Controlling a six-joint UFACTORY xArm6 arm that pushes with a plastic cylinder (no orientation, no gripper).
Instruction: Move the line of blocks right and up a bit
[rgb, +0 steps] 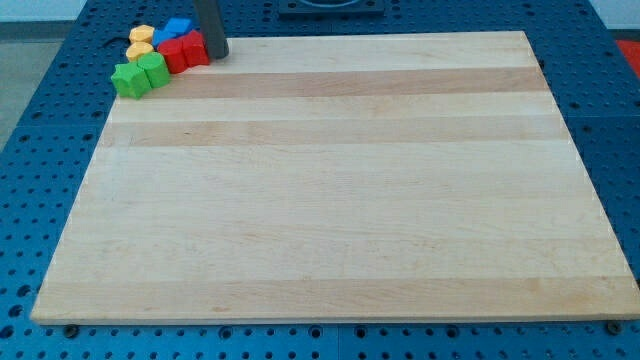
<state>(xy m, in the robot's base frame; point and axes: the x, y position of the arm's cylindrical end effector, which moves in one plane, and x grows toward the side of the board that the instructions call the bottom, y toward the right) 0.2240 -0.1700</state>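
Note:
A tight cluster of blocks sits at the wooden board's top left corner. Two green blocks (139, 75) lie lowest and furthest left. Two red blocks (182, 51) sit to their upper right. Two yellow blocks (140, 41) stand one above the other at the far left edge. Two blue blocks (173, 30) are at the top. The dark rod comes down from the view's top, and my tip (219, 55) rests on the board just right of the red blocks, touching or nearly touching them.
The light wooden board (340, 190) fills most of the view. A blue perforated table (30, 200) surrounds it. The cluster lies close to the board's top and left edges.

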